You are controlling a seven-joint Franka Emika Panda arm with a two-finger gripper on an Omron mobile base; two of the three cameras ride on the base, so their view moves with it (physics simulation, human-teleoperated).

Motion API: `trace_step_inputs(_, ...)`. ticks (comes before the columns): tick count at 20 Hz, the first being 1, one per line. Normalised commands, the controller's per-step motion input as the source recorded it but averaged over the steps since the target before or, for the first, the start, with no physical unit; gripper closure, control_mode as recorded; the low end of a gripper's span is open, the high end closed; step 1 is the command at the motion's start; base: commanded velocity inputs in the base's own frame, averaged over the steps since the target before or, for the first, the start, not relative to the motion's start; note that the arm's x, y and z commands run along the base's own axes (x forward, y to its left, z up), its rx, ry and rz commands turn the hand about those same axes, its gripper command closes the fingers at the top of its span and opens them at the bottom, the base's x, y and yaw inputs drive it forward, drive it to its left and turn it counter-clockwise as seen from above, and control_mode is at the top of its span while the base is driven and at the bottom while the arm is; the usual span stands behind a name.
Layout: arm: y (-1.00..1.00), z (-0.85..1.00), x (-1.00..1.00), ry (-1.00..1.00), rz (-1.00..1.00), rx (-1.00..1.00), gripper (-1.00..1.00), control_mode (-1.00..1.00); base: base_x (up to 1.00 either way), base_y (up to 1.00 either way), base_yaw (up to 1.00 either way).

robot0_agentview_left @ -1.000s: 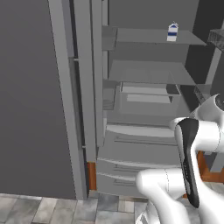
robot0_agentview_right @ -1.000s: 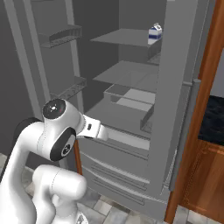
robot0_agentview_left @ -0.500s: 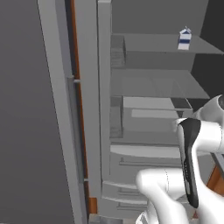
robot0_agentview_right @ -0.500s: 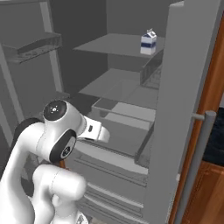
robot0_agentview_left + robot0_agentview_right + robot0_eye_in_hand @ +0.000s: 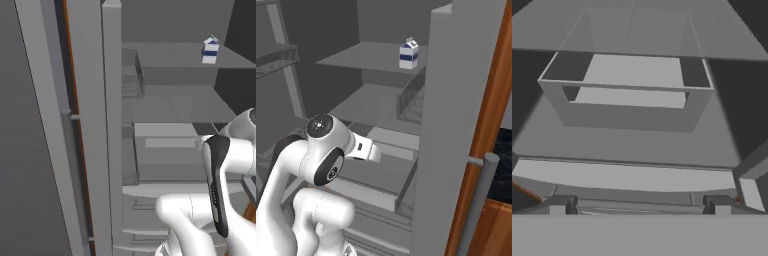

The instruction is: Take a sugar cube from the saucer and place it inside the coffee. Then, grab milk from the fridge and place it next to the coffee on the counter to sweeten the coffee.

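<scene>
Right base view: milk (image 5: 408, 54) sitting on fridge (image 5: 461, 125) top shelf, untouched. Gripper (image 5: 639, 206) facing a lower fridge drawer, jaws wide open, empty. Looks like milk fetch and counter placement pending; can't judge sugar step.

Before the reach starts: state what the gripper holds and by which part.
Nothing. The gripper is open and empty, facing the fridge drawers. The milk stands untouched on the upper shelf.

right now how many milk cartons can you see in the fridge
1. The milk carton stands upright on the top shelf of the open fridge, near that shelf's right front edge. More could be hidden behind the doors or in the drawers.
</scene>
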Motion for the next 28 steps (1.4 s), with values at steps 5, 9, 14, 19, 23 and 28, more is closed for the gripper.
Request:
trace_step_inputs(5, 0.00, 0.00, 0.00, 0.00, 0.00, 0.00, -1.00, 1.00, 0.20, 0.00, -0.26)
trace_step_inputs(9, -0.03, 0.01, 0.00, -0.01, 0.00, 0.00, -1.00, -1.00, 0.00, 0.00, -0.02)
trace_step_inputs(14, -0.12, 0.64, 0.00, -0.25, -0.04, 0.00, -1.00, -1.00, 0.00, 0.00, 0.00)
trace_step_inputs(19, -0.02, 0.98, 0.01, -0.29, -0.07, 0.00, -1.00, -1.00, 0.00, 0.00, 0.00)
trace_step_inputs(23, 0.00, 1.00, 0.21, -0.25, -0.09, 0.00, -1.00, -1.00, 0.00, 0.00, 0.00)
trace_step_inputs(28, 0.00, 0.98, 0.52, -0.18, -0.13, -0.03, -1.00, -1.00, 0.00, 0.00, 0.00)
